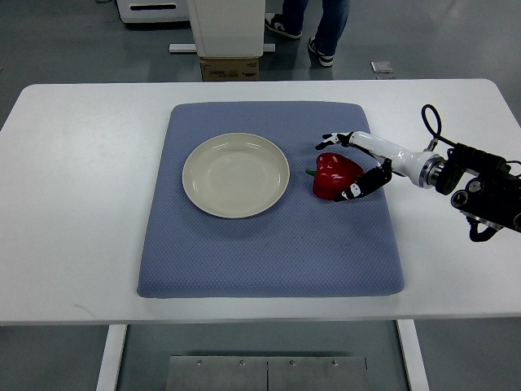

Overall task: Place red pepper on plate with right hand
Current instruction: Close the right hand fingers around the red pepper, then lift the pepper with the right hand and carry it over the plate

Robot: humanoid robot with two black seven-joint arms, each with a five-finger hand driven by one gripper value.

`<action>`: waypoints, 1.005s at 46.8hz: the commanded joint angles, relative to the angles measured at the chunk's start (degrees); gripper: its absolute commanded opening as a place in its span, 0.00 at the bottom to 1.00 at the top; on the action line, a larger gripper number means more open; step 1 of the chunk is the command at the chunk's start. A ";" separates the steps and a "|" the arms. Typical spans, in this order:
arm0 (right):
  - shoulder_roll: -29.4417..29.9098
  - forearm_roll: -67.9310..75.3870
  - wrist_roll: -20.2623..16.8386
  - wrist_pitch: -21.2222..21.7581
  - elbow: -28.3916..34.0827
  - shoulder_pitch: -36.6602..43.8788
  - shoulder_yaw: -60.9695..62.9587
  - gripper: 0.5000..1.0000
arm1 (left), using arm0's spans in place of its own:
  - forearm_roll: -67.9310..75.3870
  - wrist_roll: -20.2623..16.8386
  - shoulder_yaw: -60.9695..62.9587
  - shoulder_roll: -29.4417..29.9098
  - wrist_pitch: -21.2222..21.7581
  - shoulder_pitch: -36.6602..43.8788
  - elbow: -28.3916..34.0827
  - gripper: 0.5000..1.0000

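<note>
A red pepper with a green stem lies on the blue mat, just right of the cream plate. The plate holds nothing. My right hand comes in from the right edge and sits around the pepper, with fingers over its far side and the thumb against its near side. The pepper still rests on the mat. The left arm does not show.
The mat lies on a white table. Beyond the table's far edge stand a cardboard box, a white machine base and a person's legs and shoes.
</note>
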 commanded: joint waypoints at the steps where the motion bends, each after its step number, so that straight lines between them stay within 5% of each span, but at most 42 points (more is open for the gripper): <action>1: 0.05 0.06 -0.82 -0.01 -0.33 0.02 0.02 0.96 | 0.02 0.00 -0.01 0.00 0.00 0.00 0.00 1.00; 33: 1.63 -0.12 -1.00 -0.01 -1.65 -0.50 -0.16 0.86 | 0.02 0.00 -0.01 0.00 0.00 0.00 0.00 1.00; 47: 1.63 -0.38 -0.73 -0.01 -1.74 -0.07 -2.27 0.61 | -0.07 0.00 -0.01 0.00 0.00 0.00 0.00 1.00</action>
